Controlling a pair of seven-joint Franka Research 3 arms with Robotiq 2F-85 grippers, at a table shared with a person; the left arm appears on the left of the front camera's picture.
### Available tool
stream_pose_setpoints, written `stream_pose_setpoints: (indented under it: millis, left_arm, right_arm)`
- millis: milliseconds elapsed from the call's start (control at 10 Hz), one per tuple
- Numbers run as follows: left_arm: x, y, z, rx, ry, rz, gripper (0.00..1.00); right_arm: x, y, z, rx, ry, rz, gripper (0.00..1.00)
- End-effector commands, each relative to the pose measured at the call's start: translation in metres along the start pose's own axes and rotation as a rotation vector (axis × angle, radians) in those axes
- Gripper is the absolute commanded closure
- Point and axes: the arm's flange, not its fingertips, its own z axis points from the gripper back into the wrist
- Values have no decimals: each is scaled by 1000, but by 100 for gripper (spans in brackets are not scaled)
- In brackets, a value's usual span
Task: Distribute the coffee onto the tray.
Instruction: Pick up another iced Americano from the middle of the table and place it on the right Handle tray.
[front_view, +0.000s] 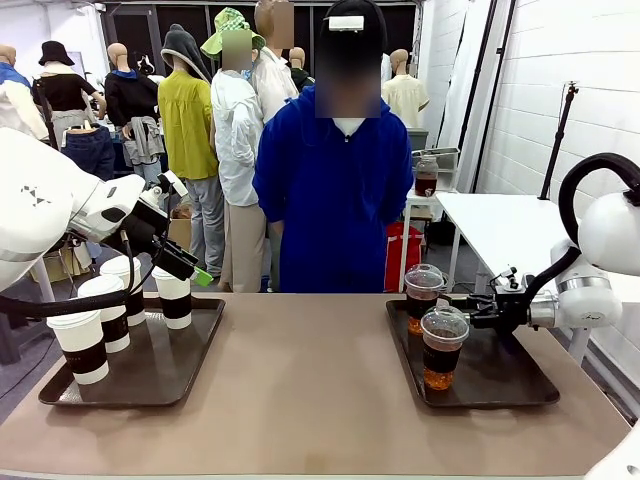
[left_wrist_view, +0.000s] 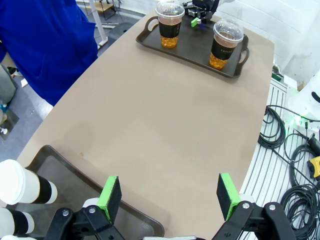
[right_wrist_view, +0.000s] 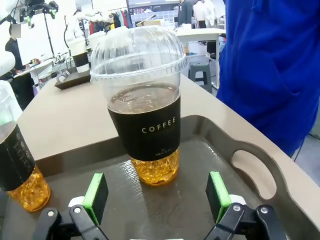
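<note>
Standing at my side of the brown table (front_view: 310, 390), I have a dark tray at each end and a person in a blue top (front_view: 333, 190) facing me from the far side.

My left gripper (left_wrist_view: 170, 197) hangs above the near right corner of the left tray (front_view: 165, 375), its green pads (left_wrist_view: 109, 192) spread wide with nothing between them. From the front, this gripper (front_view: 190, 270) sits just beside the far right paper cup (front_view: 174, 297); I cannot tell whether it touches it. Four white paper cups with dark bands stand upright on this tray: that one, another at the far left (front_view: 125, 283), a third in the middle (front_view: 105, 311) and the nearest (front_view: 80, 345) at the near left corner.

My right gripper (right_wrist_view: 157, 192) is low over the right tray (front_view: 500, 380), its fingers wide apart and empty. A clear dome-lidded cup (right_wrist_view: 145, 107) of dark drink, with a black sleeve reading COFFEE, stands upright just beyond the pads, lined up with the gap but not inside it. From the front it is the farther cup (front_view: 423, 297) near the tray's far left corner, with my gripper (front_view: 478, 310) to its right. The second clear cup (front_view: 443, 347) stands nearer to me on the same tray, close to the first.
</note>
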Motion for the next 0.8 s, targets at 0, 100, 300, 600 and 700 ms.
stream_pose_setpoints:
  millis: [0, 100, 300, 600, 700]
  left_arm:
    - [-2, 3, -1, -11, -13, -10, 0]
    - [-2, 3, -1, -11, -13, -10, 0]
    - [-2, 3, -1, -11, -13, -10, 0]
    - [-2, 3, -1, -11, -13, -10, 0]
    - [-2, 3, -1, -11, -13, -10, 0]
  right_arm:
    - [-1, -2, -2, 6, -1, 1, 0]
    - [-1, -2, -2, 6, -1, 1, 0]
    - [-1, -2, -2, 6, -1, 1, 0]
    - [-1, -2, -2, 6, -1, 1, 0]
    - [-1, -2, -2, 6, -1, 1, 0]
